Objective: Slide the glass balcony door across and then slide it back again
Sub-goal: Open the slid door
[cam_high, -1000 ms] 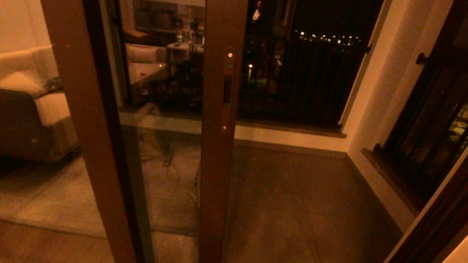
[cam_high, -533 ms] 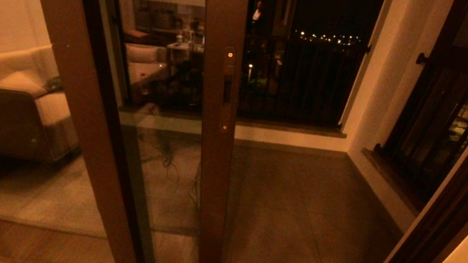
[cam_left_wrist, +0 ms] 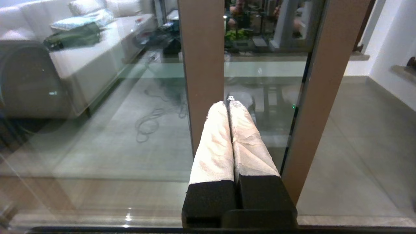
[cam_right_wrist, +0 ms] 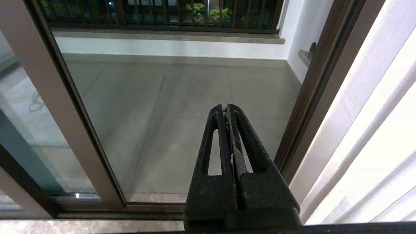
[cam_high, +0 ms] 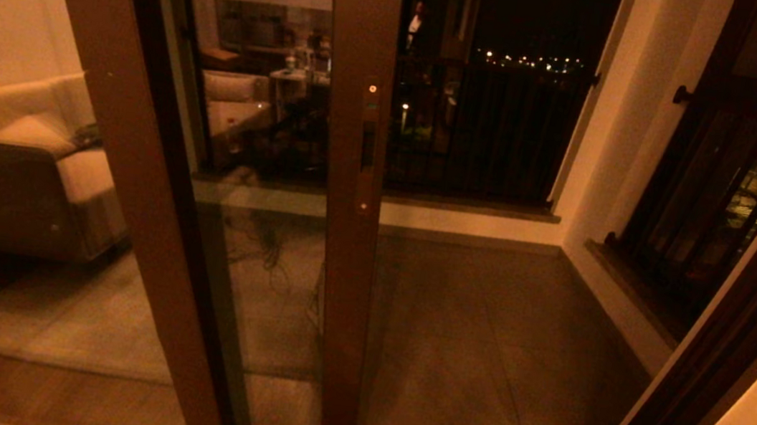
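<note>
The glass balcony door (cam_high: 263, 155) stands partway across, and its brown stile (cam_high: 336, 272) carries a narrow dark handle slot (cam_high: 367, 146). To the right of the stile the doorway is open onto the balcony floor (cam_high: 478, 340). Neither gripper shows in the head view. In the left wrist view my left gripper (cam_left_wrist: 227, 103) is shut and empty, its white-wrapped fingers (cam_left_wrist: 214, 139) pointing at the glass, apart from the door's stile (cam_left_wrist: 321, 97). In the right wrist view my right gripper (cam_right_wrist: 226, 107) is shut and empty, facing the open doorway beside that stile (cam_right_wrist: 48, 97).
A second brown-framed glass panel (cam_high: 132, 160) without a handle overlaps the door on the left. A dark door jamb (cam_high: 731, 342) bounds the opening on the right, beside a barred window (cam_high: 712, 203). A black railing (cam_high: 496, 140) closes the balcony's far side. A sofa (cam_high: 35, 127) shows in the glass.
</note>
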Motion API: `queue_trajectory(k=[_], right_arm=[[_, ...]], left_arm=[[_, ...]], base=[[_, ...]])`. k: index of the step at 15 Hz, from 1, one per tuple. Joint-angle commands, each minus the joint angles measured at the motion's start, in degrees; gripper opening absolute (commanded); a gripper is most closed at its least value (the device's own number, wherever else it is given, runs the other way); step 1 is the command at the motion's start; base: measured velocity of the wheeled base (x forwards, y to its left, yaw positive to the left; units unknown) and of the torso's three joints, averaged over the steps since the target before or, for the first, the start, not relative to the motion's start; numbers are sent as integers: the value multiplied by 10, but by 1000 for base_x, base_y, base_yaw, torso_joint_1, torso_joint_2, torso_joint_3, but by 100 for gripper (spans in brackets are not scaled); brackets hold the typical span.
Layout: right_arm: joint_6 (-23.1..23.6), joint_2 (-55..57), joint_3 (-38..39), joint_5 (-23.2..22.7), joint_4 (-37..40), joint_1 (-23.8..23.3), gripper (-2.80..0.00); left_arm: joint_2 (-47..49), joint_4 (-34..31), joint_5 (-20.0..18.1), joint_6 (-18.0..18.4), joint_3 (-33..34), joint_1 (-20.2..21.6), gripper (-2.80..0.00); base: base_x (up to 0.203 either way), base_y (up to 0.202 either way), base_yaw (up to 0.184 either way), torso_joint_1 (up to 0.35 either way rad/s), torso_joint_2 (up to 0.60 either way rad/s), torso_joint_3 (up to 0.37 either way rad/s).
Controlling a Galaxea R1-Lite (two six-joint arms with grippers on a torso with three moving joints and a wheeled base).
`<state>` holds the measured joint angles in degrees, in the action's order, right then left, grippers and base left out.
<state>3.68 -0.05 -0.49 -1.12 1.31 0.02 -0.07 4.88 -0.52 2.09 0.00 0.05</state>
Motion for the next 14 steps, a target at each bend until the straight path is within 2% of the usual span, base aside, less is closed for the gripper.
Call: queue_trajectory(k=[1,3,4,9,10,13,14], right_arm=[[-1,1,1,0,3,0,-280],[-1,1,1,0,3,0,-280],[-1,1,1,0,3,0,-280],[-1,1,1,0,3,0,-280],[-1,1,1,0,3,0,-280],[-1,1,1,0,1,0,-280],[-1,0,1,0,1,0,-280]], left_arm=[[1,0,-5,2,10,0,-280],[34,-9,-35,4,-47,1,-280],[80,-11,-45,4,-86,2,-280],[453,23,-67,4,-363,-11,-280],[520,29,-68,4,-402,-38,-280],[665,45,-50,-6,-508,-198,-280],[715,50,-42,-12,-545,-234,-280]], base=[[0,0,0,0,0,0],[0,0,0,0,0,0],[0,0,0,0,0,0],[0,0,0,0,0,0],[0,0,0,0,0,0],[0,0,0,0,0,0],[0,0,0,0,0,0]])
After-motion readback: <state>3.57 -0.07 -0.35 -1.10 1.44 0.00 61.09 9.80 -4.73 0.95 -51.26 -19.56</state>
